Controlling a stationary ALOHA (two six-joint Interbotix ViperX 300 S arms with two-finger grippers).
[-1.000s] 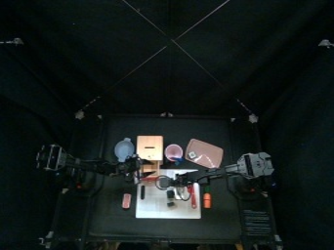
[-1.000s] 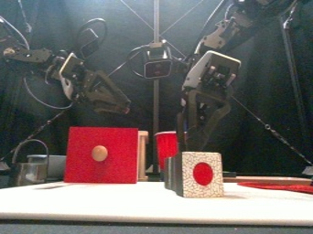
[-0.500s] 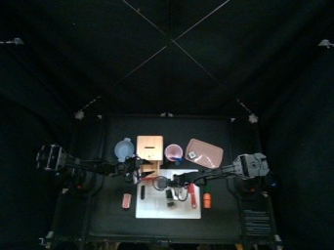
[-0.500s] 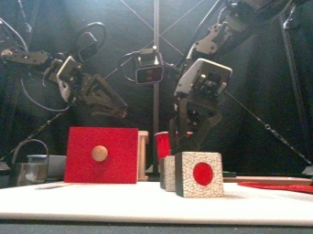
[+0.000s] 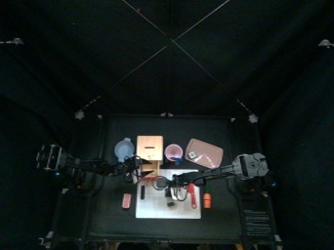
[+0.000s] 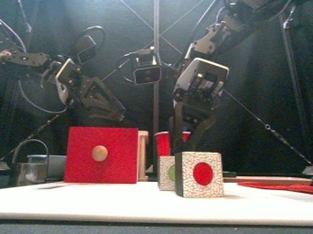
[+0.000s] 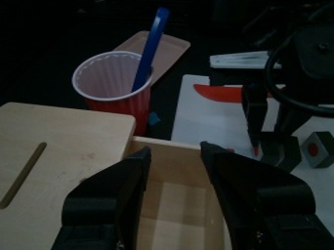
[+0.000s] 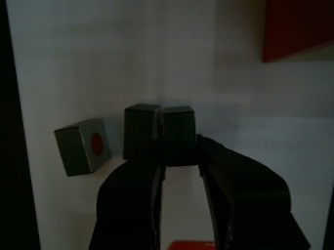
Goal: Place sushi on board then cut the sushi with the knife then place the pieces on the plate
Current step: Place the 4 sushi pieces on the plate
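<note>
On the white board [image 5: 181,211] a cut sushi piece [image 6: 199,174] with a red centre stands alone, its face toward the front. Just behind it stand two dark blocks [image 8: 159,125] still together. My right gripper [image 6: 173,154] has come down on them, and in the right wrist view its jaws close on the blocks' near end. The loose piece [image 8: 84,148] lies beside the gripper. My left gripper [image 7: 179,161] hovers open over the wooden box [image 7: 65,137] with nothing between its jaws. The red cup [image 7: 112,82] holds the blue knife [image 7: 152,47]. The pink tray [image 5: 205,151] lies at the back right.
The box's red drawer front [image 6: 102,155] faces the table's front, over the board's back left corner. A blue-grey bowl [image 5: 124,148] stands at the back left. A flat red thing [image 6: 276,186] lies low at the right, and another red thing [image 5: 127,200] lies left of the board.
My right gripper has come lower onto the rear sushi blocks, which have shifted a little left behind the front piece. The left gripper has sunk slightly over the box.
</note>
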